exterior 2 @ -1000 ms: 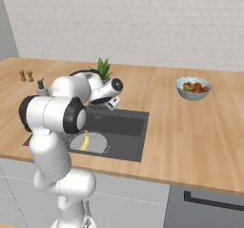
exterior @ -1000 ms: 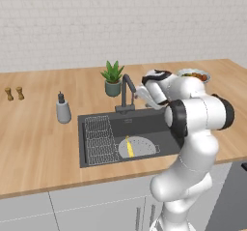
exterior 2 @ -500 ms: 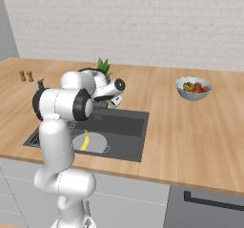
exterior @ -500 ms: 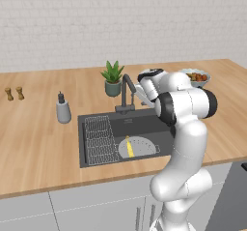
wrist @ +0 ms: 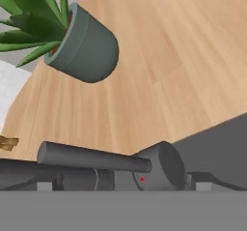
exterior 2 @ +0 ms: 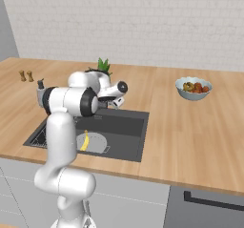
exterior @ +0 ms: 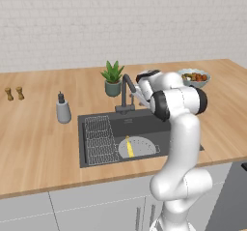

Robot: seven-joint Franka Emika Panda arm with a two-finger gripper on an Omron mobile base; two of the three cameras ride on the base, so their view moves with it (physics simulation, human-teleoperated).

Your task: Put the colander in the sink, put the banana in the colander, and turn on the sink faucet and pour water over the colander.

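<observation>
The light-grey colander (exterior: 140, 148) lies in the dark sink (exterior: 144, 123), and the yellow banana (exterior: 129, 149) rests inside it. Both also appear in the right base view: colander (exterior 2: 95, 143), banana (exterior 2: 86, 140). The dark sink faucet (exterior: 125, 93) stands at the sink's back edge, and no water runs from it. My gripper (exterior: 136, 93) is open, right beside the faucet's neck. In the hand view the gripper (wrist: 123, 186) has its fingertips (wrist: 44, 186) spread wide, with the faucet's lever (wrist: 91, 157) and body (wrist: 161, 169) close in front.
A wire rack (exterior: 100, 138) fills the sink's left third. A potted plant (exterior: 113, 79) stands just behind the faucet, with a soap dispenser (exterior: 62, 110) to the left. A fruit bowl (exterior: 194, 77) sits at the back right and two small shakers (exterior: 14, 93) at the far left.
The arm has swung in over the sink. Its elbow has come up and left, and the hand has edged closer to the faucet. The jaws stayed open.
</observation>
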